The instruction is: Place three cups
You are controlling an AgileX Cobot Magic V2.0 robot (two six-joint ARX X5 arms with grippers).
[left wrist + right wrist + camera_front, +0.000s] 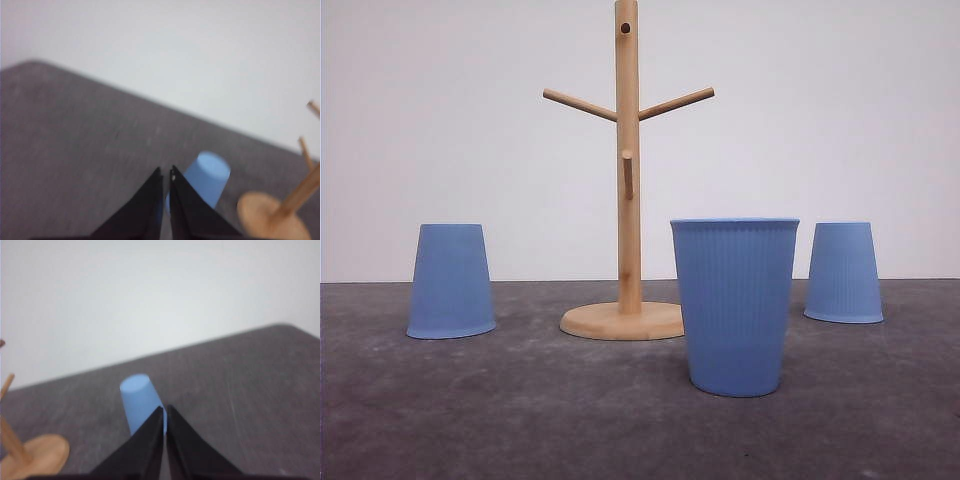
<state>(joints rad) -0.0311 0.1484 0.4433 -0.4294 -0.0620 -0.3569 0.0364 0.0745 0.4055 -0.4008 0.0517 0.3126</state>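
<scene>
Left gripper (166,175) and right gripper (164,412): jaws closed on nothing; past each stands an upturned cup, left cup (451,281) and right cup (843,272); 1 upright cup (734,305) before the wooden stand (627,170) on the grey worktop (520,410).

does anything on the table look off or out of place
Nothing is spilled or damaged. One mismatch: the middle cup stands mouth up, while the left cup and right cup sit upside down beside the stand, whose pegs are bare.
</scene>
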